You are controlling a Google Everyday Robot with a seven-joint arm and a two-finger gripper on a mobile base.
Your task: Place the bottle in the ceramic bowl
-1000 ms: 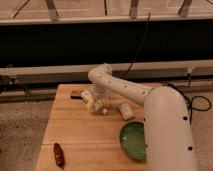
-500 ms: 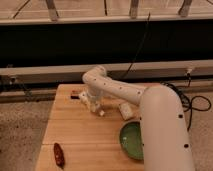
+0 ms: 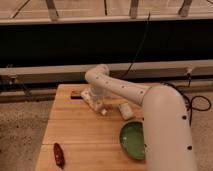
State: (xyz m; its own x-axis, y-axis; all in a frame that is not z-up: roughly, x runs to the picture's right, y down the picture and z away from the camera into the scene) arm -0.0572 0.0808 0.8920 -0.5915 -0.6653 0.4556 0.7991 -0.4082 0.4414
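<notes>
The big wooden table is under everything, and my fat white arm comes in from 4 o'clock and bends over the far side of it. The round shiny green ceramic bowl sits at about 4 o'clock on the table, partly hidden behind my arm, and I can see nothing in the part that shows. My pincer hangs down low at about 11 o'clock on the table, close to the wood or touching it. It is closed, but I cannot tell if it has anything in it. The small stubby cream bottle seems to be lying on its side near the middle of the table, at 3 o'clock from my pincer, near it but apart from it. The bowl is at 5 o'clock from the bottle. In the last second my elbow swung a little toward 9 o'clock and then came partway back, but my pincer stayed in almost the same spot and the bottle did not move at all. So I think I have not picked it up yet, and the real job is not started. A long dark red thing lies at 7 o'clock. A tiny dark flat thing sits at 10 o'clock from my pincer.
</notes>
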